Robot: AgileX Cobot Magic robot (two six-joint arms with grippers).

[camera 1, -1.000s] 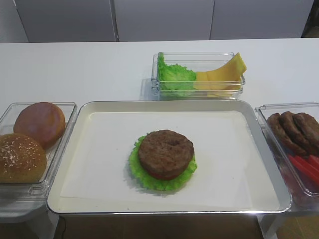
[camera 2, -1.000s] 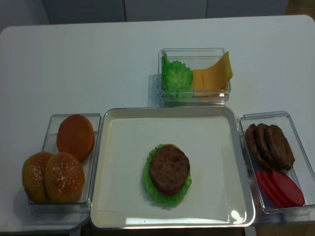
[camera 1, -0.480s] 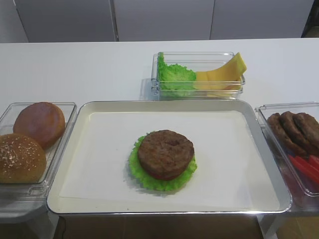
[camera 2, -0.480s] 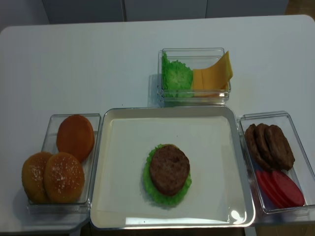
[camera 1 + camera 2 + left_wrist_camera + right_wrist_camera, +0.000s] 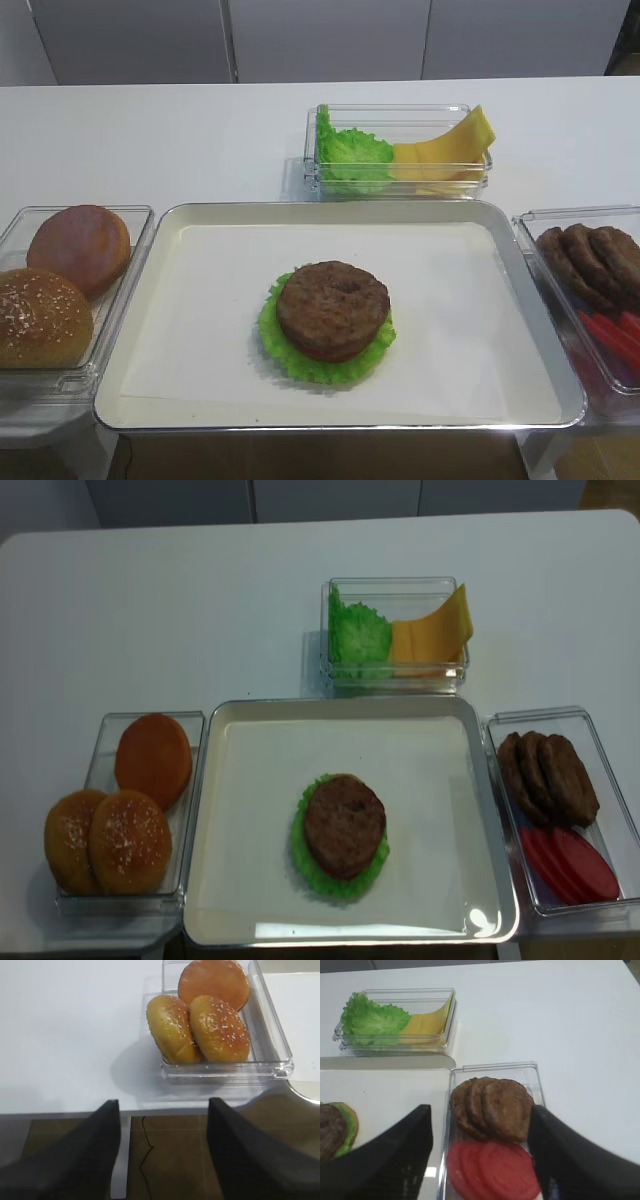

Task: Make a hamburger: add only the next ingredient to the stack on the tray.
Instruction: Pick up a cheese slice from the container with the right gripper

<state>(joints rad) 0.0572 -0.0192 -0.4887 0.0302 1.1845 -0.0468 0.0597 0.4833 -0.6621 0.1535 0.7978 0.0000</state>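
Cheese [image 5: 445, 152] leans in the far clear container [image 5: 395, 675] beside the lettuce [image 5: 350, 155], well apart from the stack [image 5: 330, 318] on the tray [image 5: 520, 300]. Your right pincer [image 5: 480, 1152] hovers released short of the loose patties [image 5: 492, 1107]; the left pincer [image 5: 162, 1150] hangs released too. Reach carelessly and you risk snagging lettuce, or folding the floppy slice.

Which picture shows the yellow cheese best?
The realsense high view: the cheese shows from above, flat and leaning over its container's edge. The other high view shows it lower and side-on. The right wrist view shows it mostly above the clear front wall. The left wrist view misses it.
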